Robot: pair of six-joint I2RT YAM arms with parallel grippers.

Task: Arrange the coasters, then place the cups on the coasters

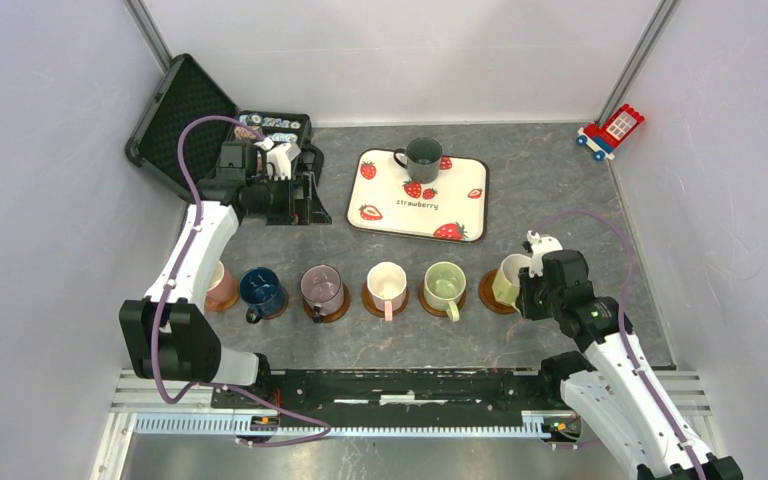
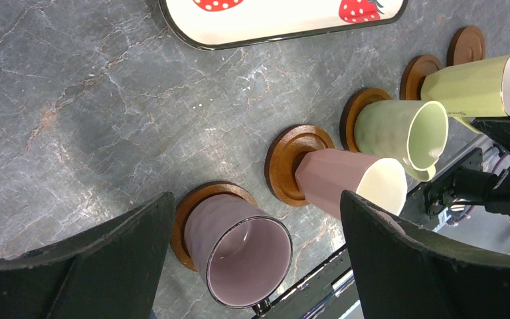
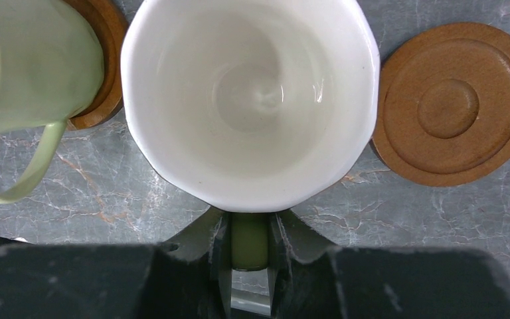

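Six cups stand in a row on brown coasters: pink (image 1: 220,287), navy (image 1: 260,291), mauve (image 1: 323,289), pink with a white (image 1: 387,285) inside, light green (image 1: 444,285) and yellow-green (image 1: 509,279). My right gripper (image 3: 249,229) is opening around the handle of the yellow-green cup (image 3: 249,100), at the row's right end. I cannot tell whether that cup rests on its coaster (image 1: 487,293) or hangs just above it. To its right lies an empty coaster (image 3: 455,103). A dark grey-green cup (image 1: 423,158) stands on the strawberry tray (image 1: 390,182). My left gripper (image 1: 298,190) hangs open and empty at the back left, high over the table.
An open black case (image 1: 175,115) with small chips lies at the back left, beside my left gripper. A red and blue toy (image 1: 612,130) sits by the right wall. The arms' rail runs along the near edge.
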